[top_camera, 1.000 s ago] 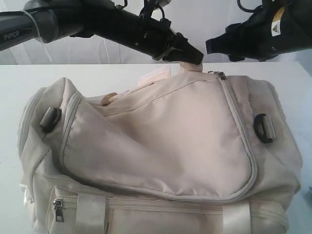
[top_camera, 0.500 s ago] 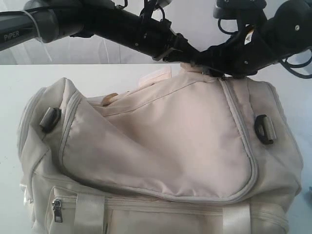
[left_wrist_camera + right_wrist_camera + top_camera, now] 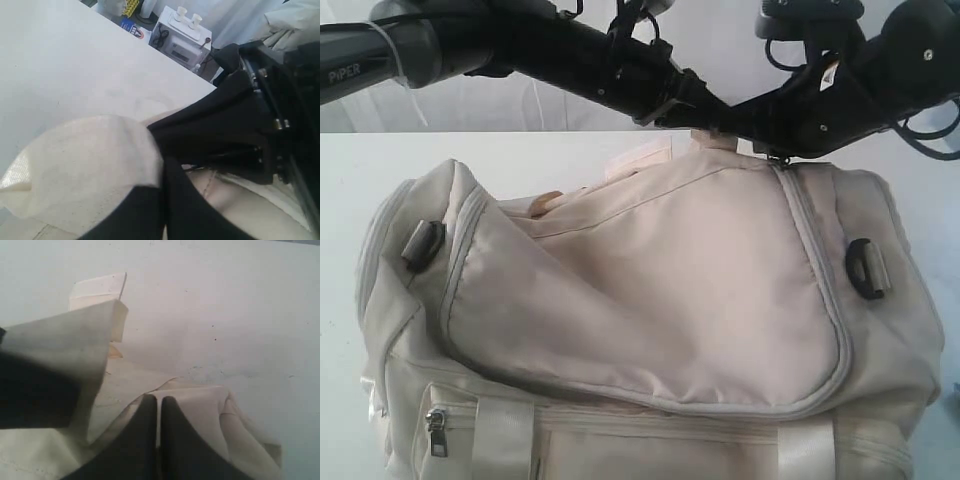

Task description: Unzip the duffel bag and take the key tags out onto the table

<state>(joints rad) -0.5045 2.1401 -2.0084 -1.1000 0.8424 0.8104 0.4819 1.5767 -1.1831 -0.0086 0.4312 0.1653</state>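
Cream fabric is filling most of the exterior view: the duffel bag (image 3: 650, 300) is lying on the white desk (image 3: 345, 200), with its lower edge running off the bottom of the frame. At the left a dark buckle (image 3: 422, 243) is sitting on the bag's end, and a small side-pocket pull (image 3: 438, 430) is hanging at lower left. The cloth is sagging and creasing, so it is looking soft, light and rather slick. I am judging that it will slide and bunch unless one side is being held while the zipper (image 3: 823, 285) is being drawn. The main pull (image 3: 778, 160) at the zipper's upper end is looking like the sensible place to take hold. Toward upper centre the left gripper (image 3: 718, 118) is reaching in, its jaws clamping a cream strap (image 3: 85, 170). Just right of it the right gripper (image 3: 772, 145) is pressing at the top of the zipper, jaws together. Neither view is showing whether the main pull is sitting between them. The key tags are not showing anywhere and are presumably lying inside the closed bag.
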